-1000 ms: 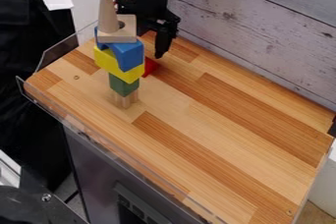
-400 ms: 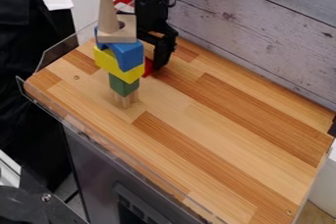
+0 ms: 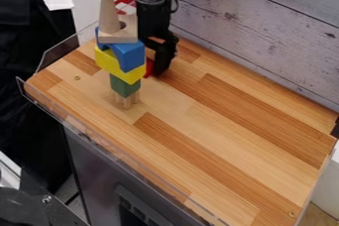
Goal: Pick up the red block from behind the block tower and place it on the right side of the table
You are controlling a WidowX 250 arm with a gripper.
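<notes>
- The black gripper [image 3: 161, 67] hangs low over the far left part of a wooden table [image 3: 218, 126], its arm coming down from the top edge.
- Whether the gripper is spread or pinching something, I cannot tell; a stack of blocks partly hides it.
- A red block [image 3: 148, 67] lies beside the gripper, partly hidden behind the stack; it is unclear whether the two touch.
- The stack stands upright on the left part of the table, nearer the camera than the gripper.
- At the bottom of the stack are pale wooden supports [image 3: 127, 102], with a green block [image 3: 124, 86] on them.
- Above the green block sits a wider yellow block [image 3: 108, 63], and on that a blue block [image 3: 130, 56], set at an angle.
- A flat, pale wooden slab [image 3: 118, 36] with a dark hole rests on the blue block. A pale peg [image 3: 108, 12] with a round head rises from the slab, forming the top.
- A clear rim [image 3: 56, 54] edges the table at the left.
- Grey wooden planks [image 3: 265, 17] form a wall along the far right side.
- Black cloth [image 3: 29, 71] hangs at the left, and a grey cabinet [image 3: 99, 170] stands below the table's near edge.
</notes>
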